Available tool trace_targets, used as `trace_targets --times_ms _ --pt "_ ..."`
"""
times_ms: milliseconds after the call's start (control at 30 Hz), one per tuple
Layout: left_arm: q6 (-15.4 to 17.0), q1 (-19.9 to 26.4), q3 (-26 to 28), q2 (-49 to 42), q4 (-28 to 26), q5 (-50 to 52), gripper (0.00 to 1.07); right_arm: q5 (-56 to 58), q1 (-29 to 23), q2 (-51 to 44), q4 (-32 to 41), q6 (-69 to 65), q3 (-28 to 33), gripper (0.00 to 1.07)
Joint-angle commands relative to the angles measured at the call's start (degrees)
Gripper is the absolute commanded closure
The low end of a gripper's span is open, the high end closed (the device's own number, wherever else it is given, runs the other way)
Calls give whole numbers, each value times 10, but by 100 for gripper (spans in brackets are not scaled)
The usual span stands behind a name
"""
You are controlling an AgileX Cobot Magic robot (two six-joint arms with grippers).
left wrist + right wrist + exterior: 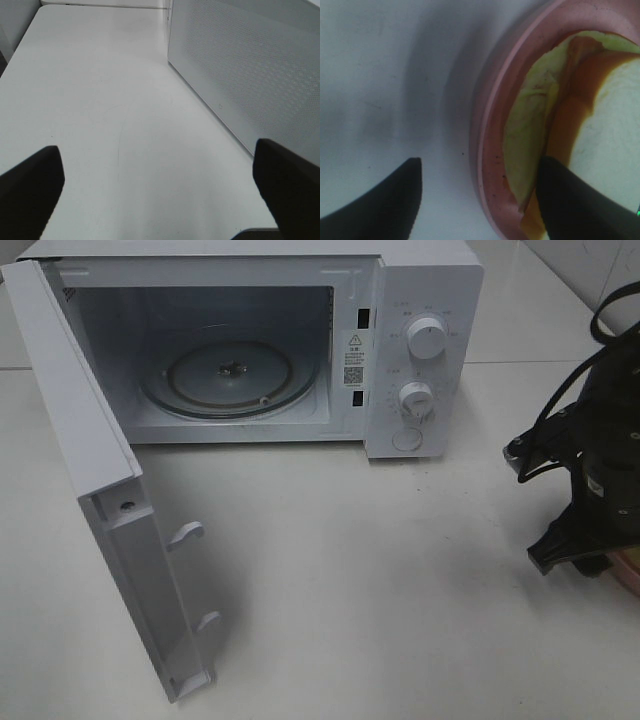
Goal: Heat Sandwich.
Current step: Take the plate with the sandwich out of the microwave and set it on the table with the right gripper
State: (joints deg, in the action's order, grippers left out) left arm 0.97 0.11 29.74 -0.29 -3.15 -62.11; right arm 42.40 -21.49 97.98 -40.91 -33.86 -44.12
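The white microwave (250, 340) stands at the back with its door (110, 510) swung wide open and its glass turntable (230, 375) bare. The sandwich (530, 125), orange-brown bread with pale yellow-green filling, lies on a round pink plate (492, 130) at the table's right edge. My right gripper (480, 165) hangs low over the plate (630, 575) with its jaws apart. One finger (385, 200) is over the table and the other (575, 200) over the sandwich, with the rim between them. My left gripper (157, 150) is open above bare table, holding nothing.
The open door juts toward the table's front left. In the left wrist view a white perforated microwave panel (250, 65) stands close beside the left gripper. The right arm (600, 470) and its cables fill the right edge.
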Motion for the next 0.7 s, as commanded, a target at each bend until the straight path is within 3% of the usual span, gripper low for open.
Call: trace_targets --times_ms 33,267,400,700 --pt "-1 2 -2 -9 -1 9 9 10 2 -35 41 29 -2 42" --pt "-1 2 -2 -9 -1 9 9 11 2 -108 101 111 -2 38" --pt "-1 2 -2 -9 -1 9 9 13 2 -181 170 180 -2 25" --pt "-1 2 -2 -9 -1 9 9 49 2 -276 244 219 -2 27"
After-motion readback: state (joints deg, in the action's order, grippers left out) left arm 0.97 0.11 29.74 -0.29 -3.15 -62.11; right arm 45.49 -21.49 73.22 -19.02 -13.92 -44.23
